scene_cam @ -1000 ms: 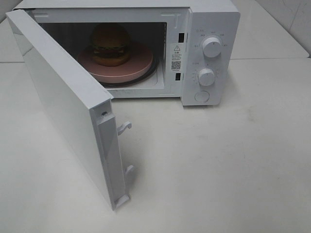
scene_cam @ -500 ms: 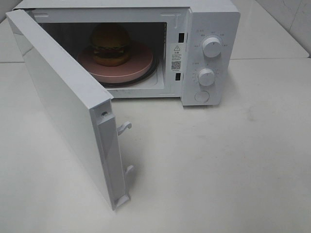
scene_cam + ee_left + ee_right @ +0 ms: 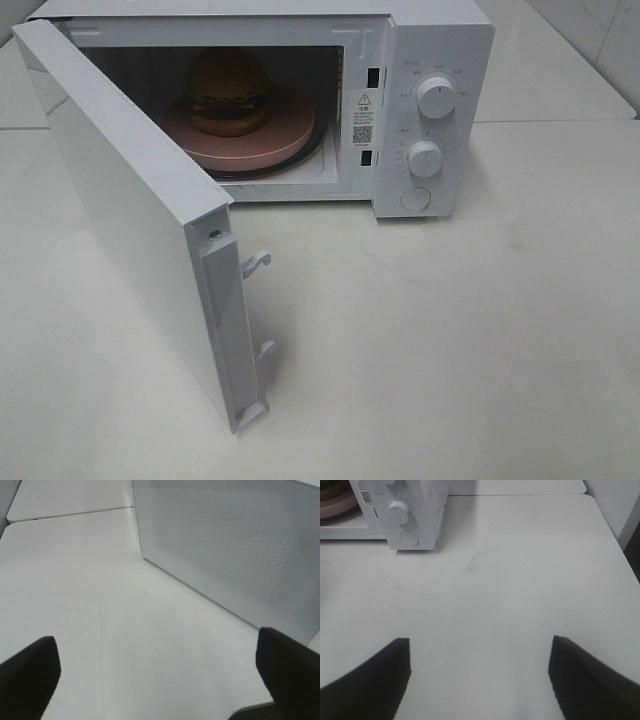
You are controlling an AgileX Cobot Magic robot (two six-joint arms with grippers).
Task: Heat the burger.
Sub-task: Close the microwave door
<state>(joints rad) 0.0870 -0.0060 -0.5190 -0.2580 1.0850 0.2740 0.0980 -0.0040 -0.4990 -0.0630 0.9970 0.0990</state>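
Left gripper: the left gripper (image 3: pixel 155 640) is hanging released, its two dark fingers (image 3: pixel 27 675) spread wide over bare table (image 3: pixel 75 580).
Left arm pose: the wrist is tilting down and forward, so the gripper is hovering above the tabletop and pointing at the outer, dotted face of the microwave door (image 3: pixel 225 545). The rest of the arm is lying outside every view.
Right gripper: the right gripper (image 3: pixel 479 641) is also sitting released, jaws wide apart above the table.
Right arm pose: the wrist is angling down over open tabletop, well apart from the microwave's control panel (image 3: pixel 405 515) ahead of it.
Door: from the high camera, the door is standing wide open, swinging out from its hinge toward 5 o'clock.
Burger: the burger (image 3: pixel 227 92) is sitting upright inside the microwave (image 3: pixel 440 60) cavity, at about 11 o'clock in the high view.
Plate: the pink plate (image 3: pixel 270 135) is carrying the burger, which is resting toward the plate's 10 o'clock side.
Controls: two knobs (image 3: pixel 436 97) and a round button (image 3: pixel 415 198) are sitting at 3 o'clock of the cavity.
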